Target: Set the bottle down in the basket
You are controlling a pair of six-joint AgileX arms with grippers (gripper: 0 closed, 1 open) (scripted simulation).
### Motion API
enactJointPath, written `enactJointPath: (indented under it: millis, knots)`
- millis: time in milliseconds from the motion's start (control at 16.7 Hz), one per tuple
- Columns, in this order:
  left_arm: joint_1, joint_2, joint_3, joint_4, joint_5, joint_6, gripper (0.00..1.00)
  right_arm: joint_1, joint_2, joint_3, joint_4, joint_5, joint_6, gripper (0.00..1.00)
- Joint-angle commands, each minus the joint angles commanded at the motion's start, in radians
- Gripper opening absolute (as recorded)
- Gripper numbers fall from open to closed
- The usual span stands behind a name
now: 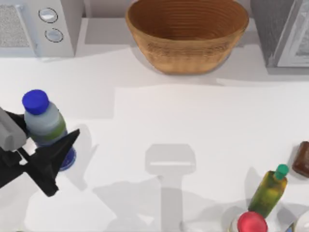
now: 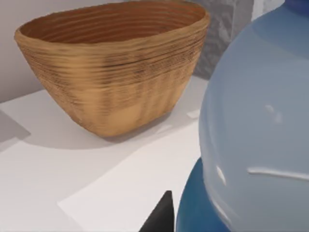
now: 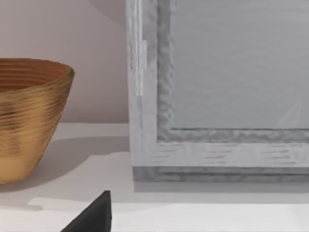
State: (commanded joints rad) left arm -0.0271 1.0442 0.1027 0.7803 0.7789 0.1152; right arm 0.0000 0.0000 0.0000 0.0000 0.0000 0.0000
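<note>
The bottle [image 1: 47,124], clear with a round blue cap and a dark blue lower part, stands at the table's left side. My left gripper [image 1: 41,154] is shut on it, one dark finger [image 1: 54,159] crossing its lower half. In the left wrist view the bottle [image 2: 256,135] looms very close, with a black fingertip [image 2: 163,216] beside its blue base. The tan woven basket [image 1: 187,34] sits at the back centre, well apart from the bottle, and also appears as the basket [image 2: 113,67] beyond it. My right gripper [image 3: 94,216] hangs low, facing a grey appliance, with the basket [image 3: 29,116] off to one side.
A white appliance with two knobs [image 1: 41,26] stands at the back left and a grey appliance [image 1: 285,34] at the back right. At the front right are a yellow-green bottle [image 1: 269,191], a red-topped item [image 1: 252,223] and a brown object [image 1: 302,158].
</note>
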Motion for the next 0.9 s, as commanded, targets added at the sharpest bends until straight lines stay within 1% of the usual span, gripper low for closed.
enactJointPath:
  millis: [240, 420, 660, 900]
  knots:
    - [-0.013, 0.011, 0.032, 0.001, -0.005, 0.004, 0.0, 0.0, 0.0, 0.0, 0.0, 0.0, 0.0, 1.0]
    - [-0.042, 0.062, 0.137, -0.02, -0.022, 0.003, 0.0, 0.0, 0.0, 0.0, 0.0, 0.0, 0.0, 1.0]
    - [-0.098, 0.202, 0.357, -0.096, -0.073, -0.006, 0.0, 0.0, 0.0, 0.0, 0.0, 0.0, 0.0, 1.0]
    - [-0.168, 0.393, 0.645, -0.203, -0.146, -0.016, 0.0, 0.0, 0.0, 0.0, 0.0, 0.0, 0.0, 1.0]
